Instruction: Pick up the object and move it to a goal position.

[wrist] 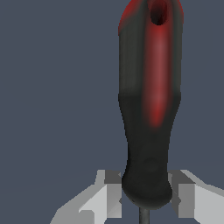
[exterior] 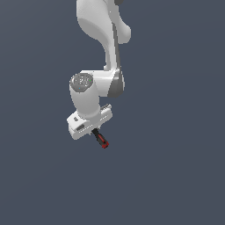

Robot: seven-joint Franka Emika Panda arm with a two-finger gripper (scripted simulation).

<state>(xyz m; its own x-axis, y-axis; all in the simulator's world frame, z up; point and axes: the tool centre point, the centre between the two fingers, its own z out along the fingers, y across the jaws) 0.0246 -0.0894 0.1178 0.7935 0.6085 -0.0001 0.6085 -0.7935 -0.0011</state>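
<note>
A: Black and red, the screwdriver [exterior: 101, 139], poking out below the gripper [exterior: 89, 127] and slanting down toward the exterior view's right.

B: Held, then?

A: Clamped, by the look of it. Fingers [wrist: 107, 197] pressed close on either side of the tool in the wrist view, right where the black base of the handle narrows into the thin dark shaft [wrist: 144, 216]. Narrow gap, filled by the tool.

B: And the handle itself?

A: Mostly black at the gripped end, a red stripe running up the middle, red at the far tip with a dark hole in it. Large in the wrist view: screwdriver [wrist: 150, 109] filling much of the picture, stretching away from the gripper [wrist: 145, 201].

B: Resting on anything?

A: Hard to say. Plain slate-blue surface [exterior: 176, 176] all around in both views, no edge or shadow to tell contact from clearance.

B: Arm posture?

A: White arm [exterior: 103, 39] coming down from the top of the exterior view, bent at a grey-capped joint, wrist turned so the pale hand sits tilted, lower toward the exterior view's left. Red end of the screwdriver as the lowest point of the whole assembly.
</note>
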